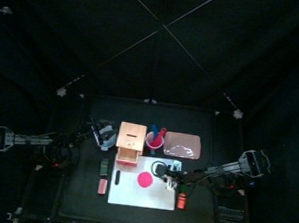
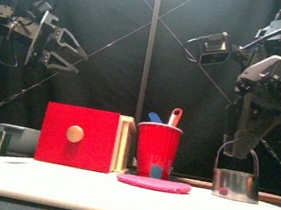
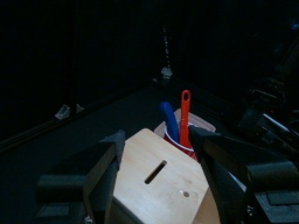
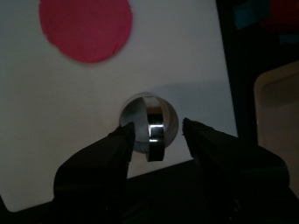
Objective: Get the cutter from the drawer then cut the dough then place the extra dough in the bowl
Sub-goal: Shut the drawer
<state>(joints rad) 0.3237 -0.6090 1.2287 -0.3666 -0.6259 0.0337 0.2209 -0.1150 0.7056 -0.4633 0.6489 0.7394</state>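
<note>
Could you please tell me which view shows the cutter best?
The front view: the cutter stands whole, wire handle up. The right wrist view shows its rim from above between the fingers; the top view, little; the left wrist view, nothing.

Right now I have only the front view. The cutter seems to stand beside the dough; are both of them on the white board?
Observer: Yes, the right wrist view shows the cutter and the dough both on the white board, apart.
Operator: Does the right end effector grip it?
Observer: No, its jaws stand apart, one on each side of the handle.
Operator: And the left end effector?
Observer: Its wrist view shows it open above the wooden box.
</note>
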